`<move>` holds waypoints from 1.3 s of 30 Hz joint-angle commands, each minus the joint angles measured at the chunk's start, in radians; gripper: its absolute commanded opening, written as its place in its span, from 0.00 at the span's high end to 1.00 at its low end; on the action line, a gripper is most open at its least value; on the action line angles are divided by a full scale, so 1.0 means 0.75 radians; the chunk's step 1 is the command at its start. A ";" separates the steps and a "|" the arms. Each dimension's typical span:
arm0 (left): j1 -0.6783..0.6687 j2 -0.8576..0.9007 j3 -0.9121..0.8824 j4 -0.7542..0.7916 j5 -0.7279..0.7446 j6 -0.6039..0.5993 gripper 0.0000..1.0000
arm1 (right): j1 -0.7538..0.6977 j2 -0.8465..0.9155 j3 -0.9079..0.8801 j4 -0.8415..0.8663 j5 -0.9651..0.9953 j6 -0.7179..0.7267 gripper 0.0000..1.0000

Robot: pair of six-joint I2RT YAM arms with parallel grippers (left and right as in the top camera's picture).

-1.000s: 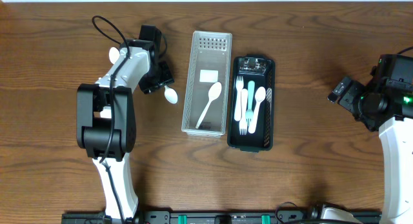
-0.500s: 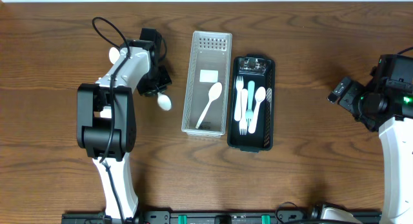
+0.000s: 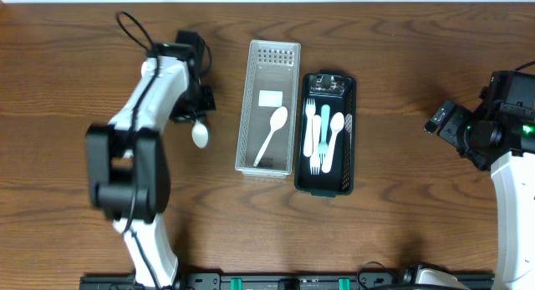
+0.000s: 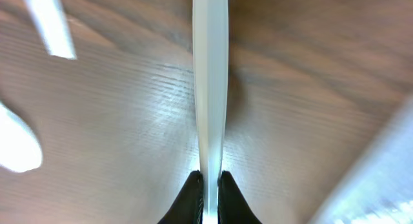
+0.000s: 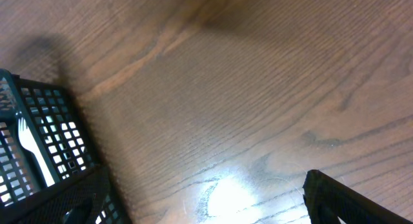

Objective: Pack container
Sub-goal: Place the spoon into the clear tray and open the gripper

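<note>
My left gripper (image 3: 195, 114) is shut on the handle of a white spoon (image 3: 200, 134), left of the clear container (image 3: 243, 114). In the left wrist view the spoon handle (image 4: 210, 88) runs straight up from between the shut left gripper (image 4: 210, 185), just above the wood. The clear container holds one white spoon (image 3: 272, 133). Beside it, the black basket (image 3: 352, 131) holds white forks (image 3: 311, 133), a teal utensil (image 3: 324, 123) and a white spoon (image 3: 336, 129). My right gripper (image 3: 440, 119) stands open and empty at the far right; in its own view the right gripper (image 5: 206, 208) is over bare wood.
Two more white utensil pieces lie on the table in the left wrist view, a handle (image 4: 48, 24) and a spoon bowl (image 4: 13, 146). The black basket's corner (image 5: 39, 133), with a white fork (image 5: 29, 150) inside, shows at the left of the right wrist view.
My left gripper has closed on the white spoon. The spoon's bowl has swung left and slightly toward the front, away from the clear container. The right arm has not moved.
</note>
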 commanded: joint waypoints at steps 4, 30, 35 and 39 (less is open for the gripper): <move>-0.141 -0.389 0.072 -0.023 -0.014 0.124 0.94 | -0.013 0.002 -0.001 0.015 0.022 -0.018 0.01; -0.605 -0.140 -0.027 0.153 -0.020 0.209 0.87 | -0.012 0.002 -0.001 0.008 0.040 -0.018 0.01; -0.601 -0.146 -0.007 0.218 -0.021 0.101 0.59 | -0.012 0.002 -0.001 0.001 0.040 -0.019 0.01; -0.567 -0.162 0.042 0.204 -0.022 0.055 0.51 | -0.012 0.002 -0.001 -0.007 0.041 -0.019 0.01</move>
